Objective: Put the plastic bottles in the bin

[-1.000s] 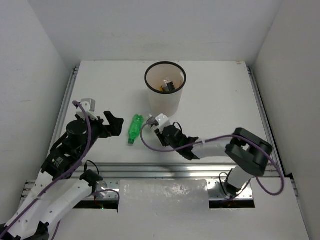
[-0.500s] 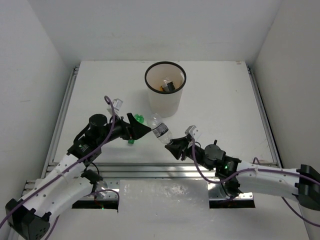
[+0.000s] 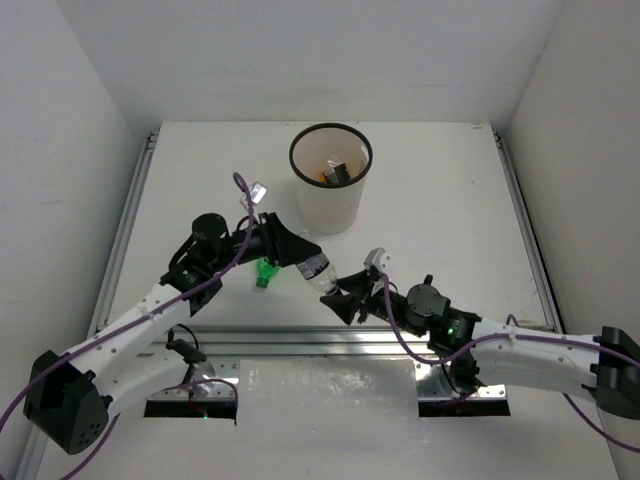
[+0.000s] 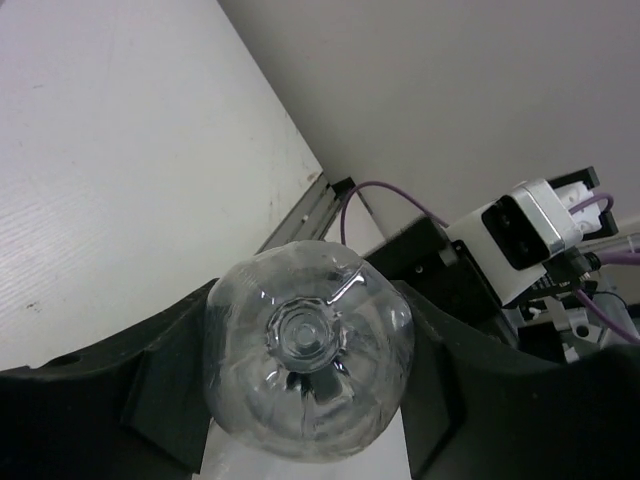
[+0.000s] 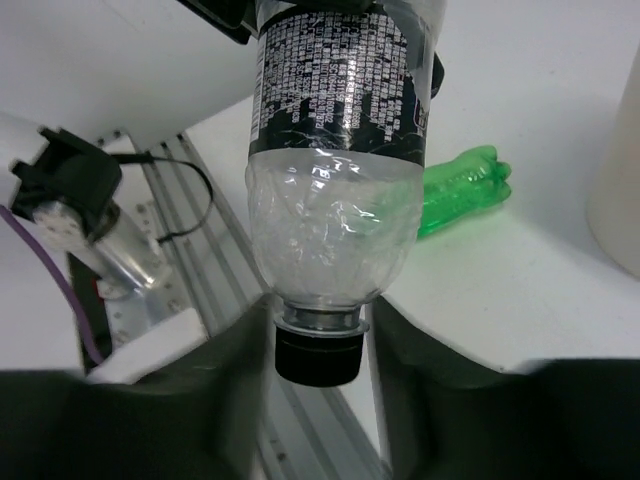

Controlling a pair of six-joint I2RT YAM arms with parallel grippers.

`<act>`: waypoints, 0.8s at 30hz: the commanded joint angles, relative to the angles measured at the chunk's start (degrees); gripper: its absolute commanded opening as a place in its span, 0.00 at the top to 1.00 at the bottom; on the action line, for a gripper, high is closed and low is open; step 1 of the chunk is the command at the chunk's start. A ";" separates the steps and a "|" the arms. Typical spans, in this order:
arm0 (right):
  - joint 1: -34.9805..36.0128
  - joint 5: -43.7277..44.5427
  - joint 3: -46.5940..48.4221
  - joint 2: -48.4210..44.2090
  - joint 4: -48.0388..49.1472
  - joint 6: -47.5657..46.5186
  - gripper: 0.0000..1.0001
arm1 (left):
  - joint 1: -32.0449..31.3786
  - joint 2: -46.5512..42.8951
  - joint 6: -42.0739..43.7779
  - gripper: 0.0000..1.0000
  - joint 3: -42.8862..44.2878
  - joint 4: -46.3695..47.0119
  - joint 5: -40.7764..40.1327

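STEP: handover of clear bottle (image 3: 312,264), aloft over table (image 3: 450,200) near edge, centre | right gripper (image 5: 315,345): opening around its capped end | left gripper (image 4: 305,370): jaws against base, both sides | ADVICE: right lets go only once left's hold is firm; then to bin (image 3: 325,205), far centre | VIEWS: only left wrist shows base seated; overhead hides it | green bottle (image 5: 465,190): lying on table below.

Both arms meet mid-table: clear bottle (image 3: 318,267) held slantwise betw. them. L gripper (image 3: 300,253) clamps its upper-left end, R gripper (image 3: 341,297) is releasing the lower-right end. Green bottle (image 3: 265,272) lies on the table (image 3: 440,200) right under the L gripper, partly hidden. Bin (image 3: 328,208) stands upright just behind, w/ orange & black items (image 3: 333,170) inside.
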 commanded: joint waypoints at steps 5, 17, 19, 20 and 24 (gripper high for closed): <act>0.25 13.19 4.12 -7.42 -5.49 2.90 0.01 | -1.09 3.51 8.52 1.00 21.80 -15.67 -14.79; 0.07 17.95 2.00 -13.14 -28.16 9.58 0.01 | 1.81 43.40 22.24 0.60 75.59 -42.92 -40.51; 0.07 19.44 2.36 -13.23 -29.86 10.11 0.01 | 2.86 49.47 22.42 0.30 81.41 -46.54 -39.63; 0.07 19.71 2.36 -13.40 -30.13 10.20 0.01 | 3.13 51.75 22.60 0.25 82.82 -47.43 -39.01; 0.07 23.31 2.54 -14.63 -34.25 11.25 0.01 | 3.22 50.03 23.48 0.00 82.49 -48.31 -40.31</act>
